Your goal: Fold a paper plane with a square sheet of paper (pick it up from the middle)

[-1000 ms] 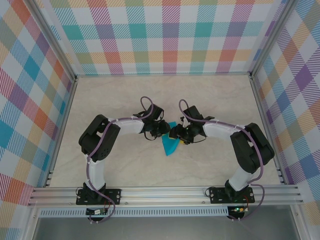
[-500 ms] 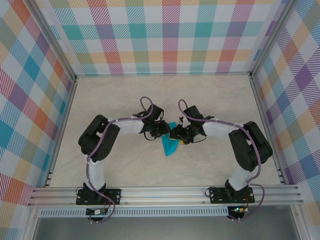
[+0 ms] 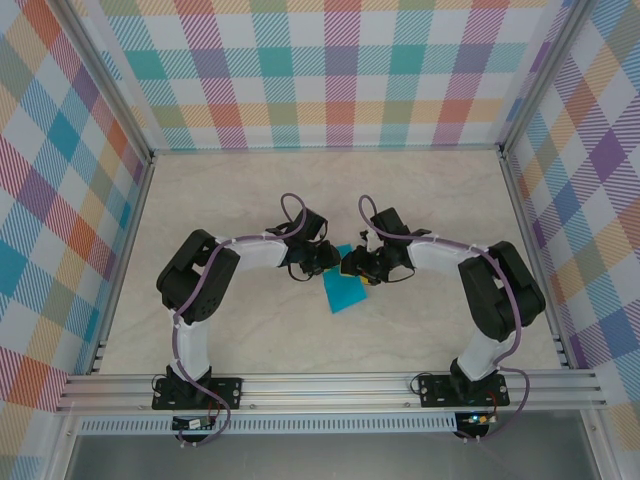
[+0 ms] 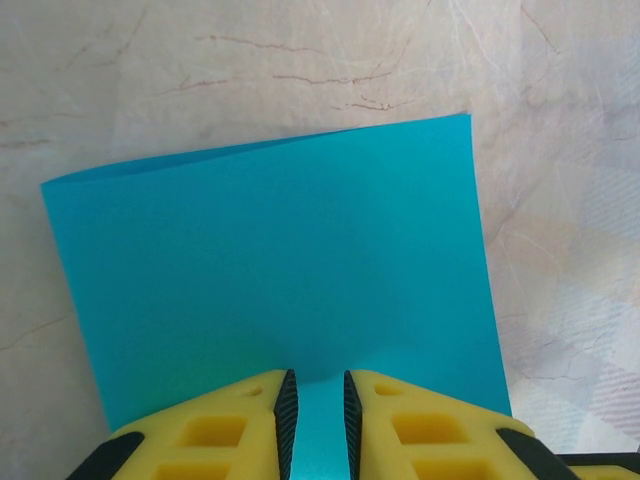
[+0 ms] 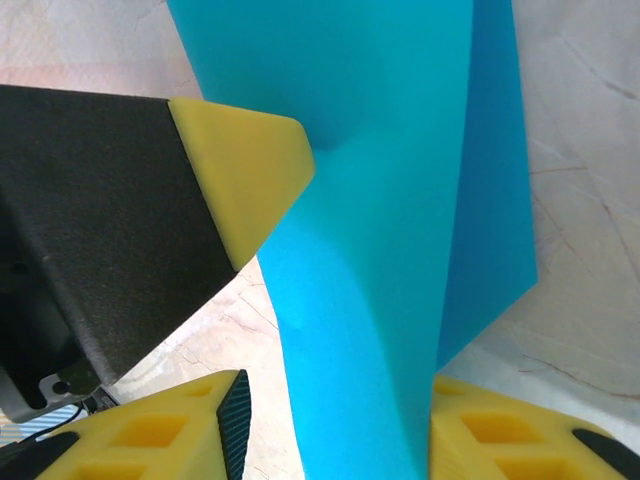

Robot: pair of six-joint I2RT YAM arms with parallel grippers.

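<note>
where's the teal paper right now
In the top view the thin teal-blue folded paper sheet is near the middle of the table, the left gripper part open over it, with the right gripper open around its other side.

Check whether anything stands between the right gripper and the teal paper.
Nothing visible does: the square sheet of paper passes between the open jaws of the right gripper. The left gripper is over it alongside, not in between.
</note>
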